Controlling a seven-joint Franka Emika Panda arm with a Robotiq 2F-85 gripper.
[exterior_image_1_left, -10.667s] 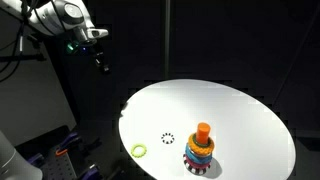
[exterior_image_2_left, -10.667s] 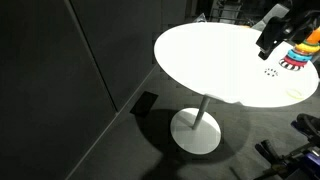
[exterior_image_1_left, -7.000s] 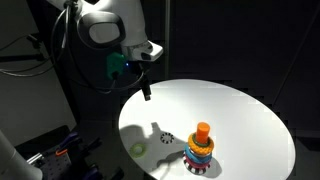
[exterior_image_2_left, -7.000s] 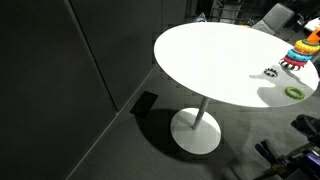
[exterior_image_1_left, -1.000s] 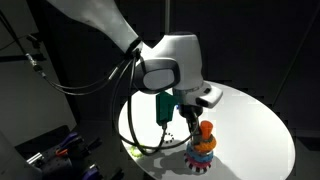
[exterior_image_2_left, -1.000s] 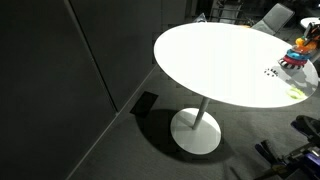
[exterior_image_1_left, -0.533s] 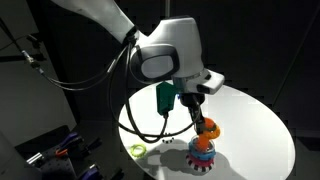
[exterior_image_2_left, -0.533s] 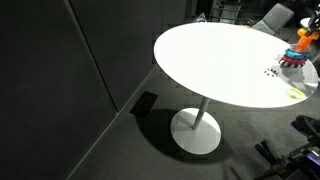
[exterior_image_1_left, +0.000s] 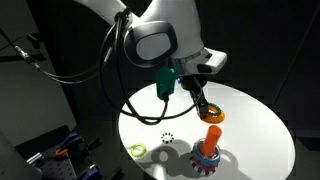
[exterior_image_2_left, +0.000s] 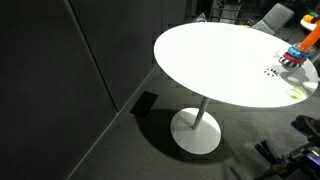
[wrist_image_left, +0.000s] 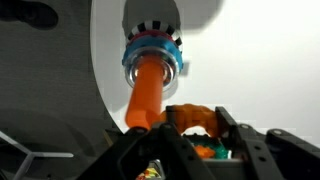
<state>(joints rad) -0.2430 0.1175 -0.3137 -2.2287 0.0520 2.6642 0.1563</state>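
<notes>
The gripper (exterior_image_1_left: 206, 107) clamps 1 bumpy orange ring (exterior_image_1_left: 213, 116) and 1 green ring above the stacker (exterior_image_1_left: 205, 157) (cylindrical orange peg (exterior_image_1_left: 212, 138), banded rings) on the round white table (exterior_image_1_left: 262, 120). Compared with the earlier frame, the rings sit higher, clear of the peg.

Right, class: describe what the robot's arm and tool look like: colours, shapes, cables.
The arm is glossy white, built of thick rounded segments, with a grey round cap on one joint. Black cables loop beside it. A green block sits at the wrist, above the slim black tool.
</notes>
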